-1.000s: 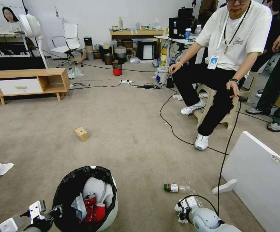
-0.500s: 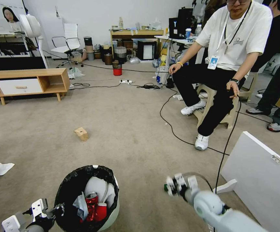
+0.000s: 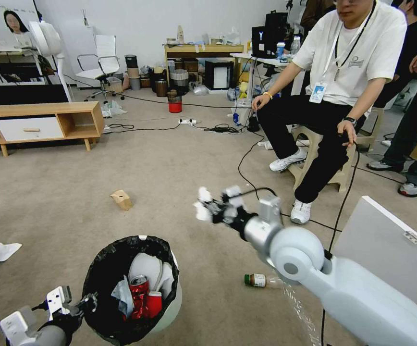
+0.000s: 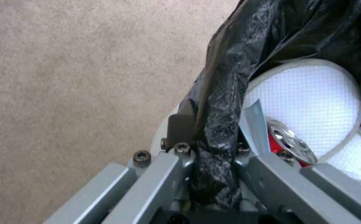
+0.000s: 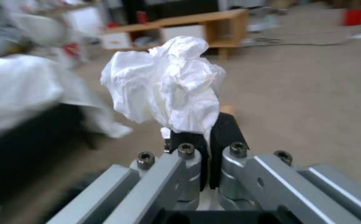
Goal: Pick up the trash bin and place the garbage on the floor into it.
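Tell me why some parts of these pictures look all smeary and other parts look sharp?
In the right wrist view the white tissue wad pinched in the right gripper is sharp, while the room behind is smeared. In the head view the right gripper is blurry, but the floor is crisp. In the left wrist view the left gripper clamps a fold of the black trash bag, all fairly clear.

This looks like a robotics lab or test room set up inside an office. Beige carpet [image 3: 179, 158] covers the floor, crossed by black cables [image 3: 247, 178] that run to a power strip [image 3: 188, 122]. A low wooden cabinet [image 3: 40, 125] stands by the wall, with a white office chair [image 3: 100, 62] farther back. A cluttered wooden desk [image 3: 203, 49] at the far wall carries bottles and boxes, with bins [image 3: 175, 102] grouped below. A person wearing a lanyard badge [image 3: 317, 92] sits on a stool [image 3: 314, 158].
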Controlling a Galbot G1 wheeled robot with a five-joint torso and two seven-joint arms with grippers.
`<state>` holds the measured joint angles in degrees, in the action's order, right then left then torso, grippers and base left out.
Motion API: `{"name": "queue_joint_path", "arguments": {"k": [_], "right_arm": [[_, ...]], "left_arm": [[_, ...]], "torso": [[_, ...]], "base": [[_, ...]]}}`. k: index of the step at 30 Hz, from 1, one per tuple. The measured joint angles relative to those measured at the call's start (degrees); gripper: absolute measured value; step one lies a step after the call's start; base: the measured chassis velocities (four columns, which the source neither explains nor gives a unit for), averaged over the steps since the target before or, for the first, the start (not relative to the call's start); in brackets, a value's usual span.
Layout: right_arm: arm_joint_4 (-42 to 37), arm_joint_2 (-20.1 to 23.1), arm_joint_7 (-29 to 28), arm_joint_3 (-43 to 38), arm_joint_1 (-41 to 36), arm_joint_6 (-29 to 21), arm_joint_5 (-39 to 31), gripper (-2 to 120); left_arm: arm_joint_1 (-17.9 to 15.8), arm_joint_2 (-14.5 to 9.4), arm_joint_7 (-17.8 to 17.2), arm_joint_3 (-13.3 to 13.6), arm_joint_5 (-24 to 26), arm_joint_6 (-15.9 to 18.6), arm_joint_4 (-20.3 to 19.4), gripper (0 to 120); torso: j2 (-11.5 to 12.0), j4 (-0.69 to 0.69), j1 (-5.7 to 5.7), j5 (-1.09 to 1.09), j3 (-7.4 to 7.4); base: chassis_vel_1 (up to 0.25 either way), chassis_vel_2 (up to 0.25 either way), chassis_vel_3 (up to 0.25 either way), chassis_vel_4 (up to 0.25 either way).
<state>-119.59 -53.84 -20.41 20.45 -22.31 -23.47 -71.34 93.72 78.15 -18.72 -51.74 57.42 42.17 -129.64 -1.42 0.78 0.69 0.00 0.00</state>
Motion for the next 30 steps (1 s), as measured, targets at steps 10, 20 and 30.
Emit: {"name": "queue_joint_path", "arguments": {"k": [10,20,30], "right_arm": [[-1.24,-5.44,-5.08,12.91,12.42,-4.67,-6.80,0],[0.73,-12.37,-12.90,23.51,17.12,-14.75,-13.06,0],[3.21,-14.12,-15.62,25.74,17.26,-18.65,-13.97,0]], "left_arm": [[0.72,-0.86,0.00,-0.27,0.50,0.00,-1.59,2],[1.37,-1.45,0.02,-0.32,0.83,0.01,-3.07,2],[1.59,-1.44,0.04,-0.24,0.94,0.01,-3.50,2]], "torso": [[0.00,0.01,-0.01,-0.04,0.00],[0.00,0.01,0.00,0.00,0.00],[0.00,0.01,0.00,0.00,0.00]], "base": [[0.000,0.000,0.000,0.000],[0.000,0.000,0.000,0.000],[0.000,0.000,0.000,0.000]]}}
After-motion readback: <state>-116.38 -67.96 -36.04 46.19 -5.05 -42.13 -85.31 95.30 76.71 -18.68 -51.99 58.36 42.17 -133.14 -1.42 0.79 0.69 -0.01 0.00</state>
